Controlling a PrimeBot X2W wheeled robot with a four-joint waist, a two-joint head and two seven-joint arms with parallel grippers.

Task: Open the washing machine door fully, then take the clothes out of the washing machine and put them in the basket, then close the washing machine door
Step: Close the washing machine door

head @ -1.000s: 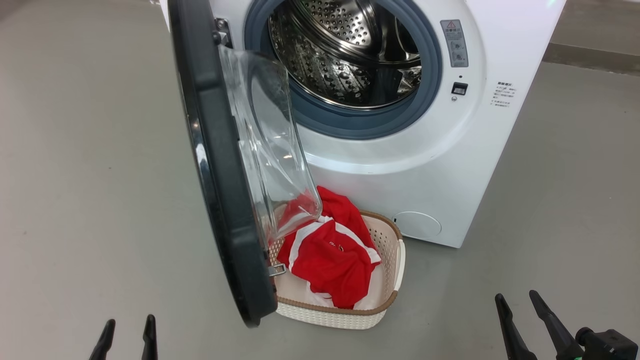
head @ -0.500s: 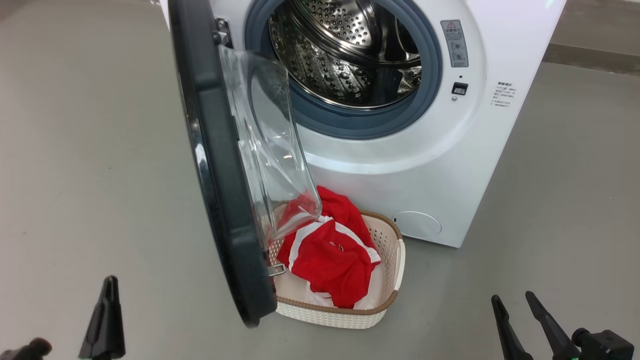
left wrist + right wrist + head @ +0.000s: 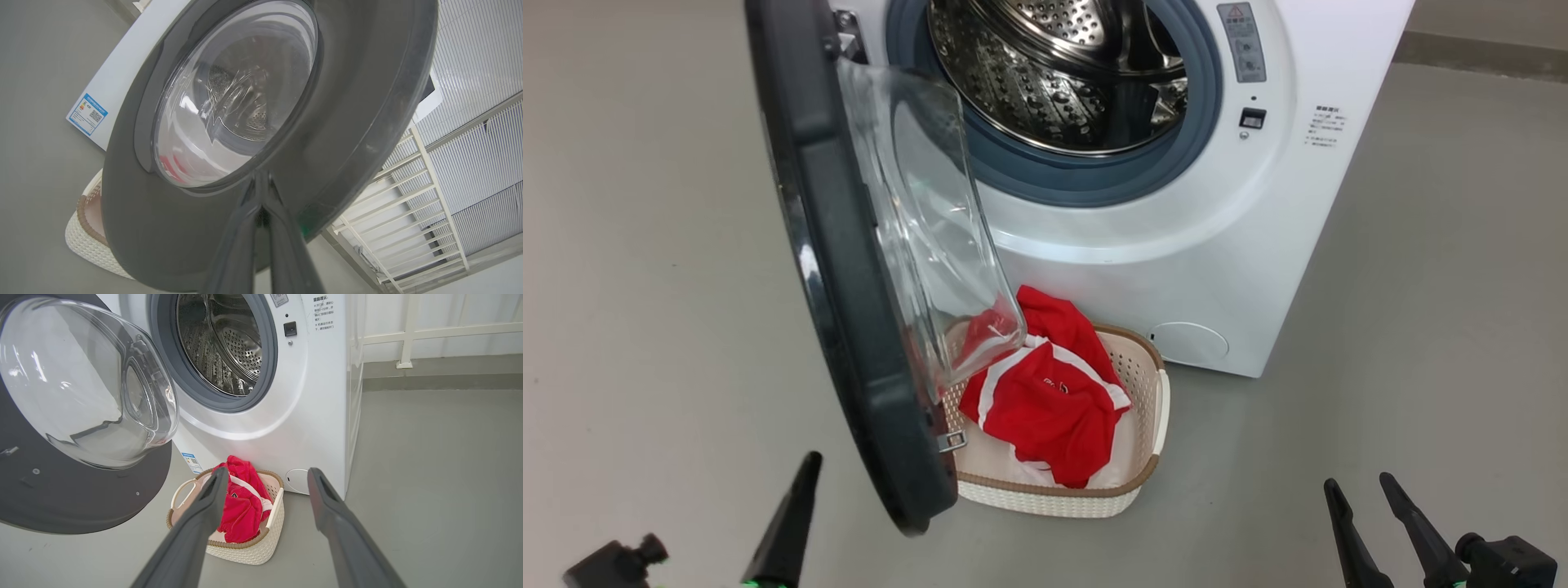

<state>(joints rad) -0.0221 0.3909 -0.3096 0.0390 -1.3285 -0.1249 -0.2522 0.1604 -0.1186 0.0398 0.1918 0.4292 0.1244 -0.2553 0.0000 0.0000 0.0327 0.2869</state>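
The washing machine (image 3: pixel 1217 269) stands with its door (image 3: pixel 849 327) swung out to the left, edge-on in the head view. Its steel drum (image 3: pixel 1045 82) looks empty. Red clothes (image 3: pixel 1045 408) with white stripes lie in the cream basket (image 3: pixel 1152 408) on the floor below the opening. My left gripper (image 3: pixel 805 474) is shut, with nothing in it, just left of the door's lower rim. In the left wrist view its closed tips (image 3: pixel 261 183) point at the door's dark outer face (image 3: pixel 367 102). My right gripper (image 3: pixel 1359 483) stands open at the lower right, well off the machine.
Grey floor (image 3: pixel 645 286) spreads on both sides of the machine. A white railing (image 3: pixel 404 335) runs behind the machine's right side. The basket (image 3: pixel 261 547) sits partly under the open door (image 3: pixel 61 506).
The left gripper has shut and moved right and up, toward the door's lower outer rim. The head camera has shifted, sliding the whole scene left and up. The right gripper stays open.
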